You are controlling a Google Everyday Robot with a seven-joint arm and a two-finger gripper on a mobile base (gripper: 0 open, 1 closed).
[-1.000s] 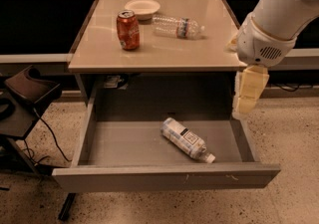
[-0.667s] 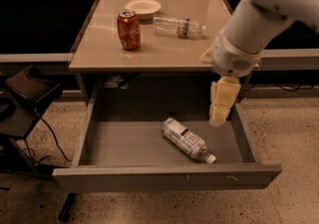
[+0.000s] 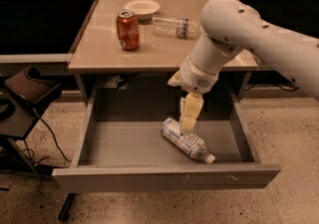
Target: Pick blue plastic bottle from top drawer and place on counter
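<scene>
The blue plastic bottle [image 3: 187,141] lies on its side in the open top drawer [image 3: 124,146], cap pointing to the front right. My gripper [image 3: 188,124] hangs pointing down from the white arm, right above the bottle's rear half, its tips at or just over the bottle. The beige counter [image 3: 104,51] is above the drawer. The bottle rests on the drawer floor, not lifted.
On the counter stand a red can [image 3: 128,30], a white bowl [image 3: 142,8] and a clear crinkled water bottle [image 3: 177,26] lying on its side. A dark chair [image 3: 22,93] with cables stands at the left of the drawer.
The arm has swung left and down from beside the counter's right edge into the drawer, and the gripper has come over the bottle. The bottle has not moved.
</scene>
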